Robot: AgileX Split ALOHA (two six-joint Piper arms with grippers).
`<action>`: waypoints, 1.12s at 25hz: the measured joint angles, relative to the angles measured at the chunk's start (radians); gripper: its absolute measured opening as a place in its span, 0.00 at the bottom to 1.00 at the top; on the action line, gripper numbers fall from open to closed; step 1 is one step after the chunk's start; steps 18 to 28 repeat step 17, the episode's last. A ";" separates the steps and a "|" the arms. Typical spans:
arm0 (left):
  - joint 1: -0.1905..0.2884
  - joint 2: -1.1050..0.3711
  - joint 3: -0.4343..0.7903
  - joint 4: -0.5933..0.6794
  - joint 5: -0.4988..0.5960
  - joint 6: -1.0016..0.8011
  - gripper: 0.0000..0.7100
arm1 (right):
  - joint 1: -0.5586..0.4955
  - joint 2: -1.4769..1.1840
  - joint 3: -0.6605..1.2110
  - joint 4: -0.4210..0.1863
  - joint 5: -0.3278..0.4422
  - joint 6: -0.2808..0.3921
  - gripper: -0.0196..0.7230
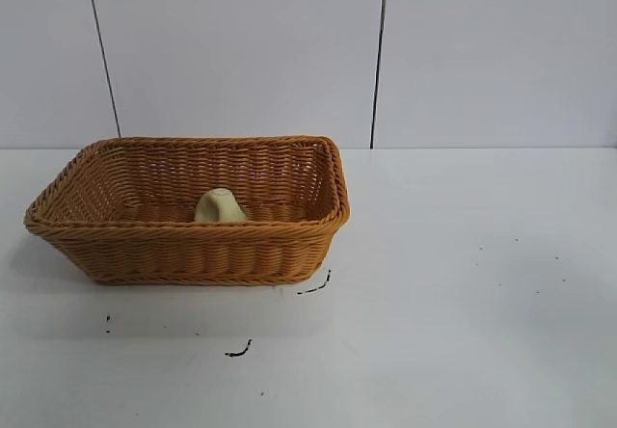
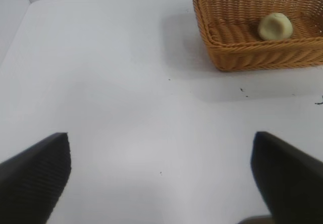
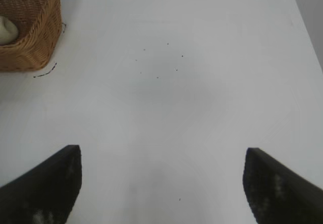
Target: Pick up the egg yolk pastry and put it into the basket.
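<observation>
The orange-brown wicker basket (image 1: 183,245) stands on the white table at the left. The pale yellow-cream egg yolk pastry (image 1: 220,206) lies inside it, near the front wall. The left wrist view shows the basket (image 2: 237,52) with the pastry (image 2: 275,26) in it, well away from my left gripper (image 2: 161,158), which is open and empty over bare table. My right gripper (image 3: 162,168) is open and empty too, far from the basket's corner (image 3: 35,42); a sliver of the pastry (image 3: 7,30) shows there. Neither arm shows in the exterior view.
The white table (image 1: 463,283) carries small black marks in front of the basket (image 1: 238,351) and specks to the right. A pale wall with two dark vertical seams stands behind.
</observation>
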 joint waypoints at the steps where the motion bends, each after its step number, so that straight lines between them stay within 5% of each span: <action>1: 0.000 0.000 0.000 0.000 0.000 0.000 0.98 | 0.000 -0.013 0.000 0.000 0.000 0.000 0.87; 28: 0.000 0.000 0.000 0.000 0.000 0.000 0.98 | 0.000 -0.023 0.000 0.000 0.000 -0.001 0.87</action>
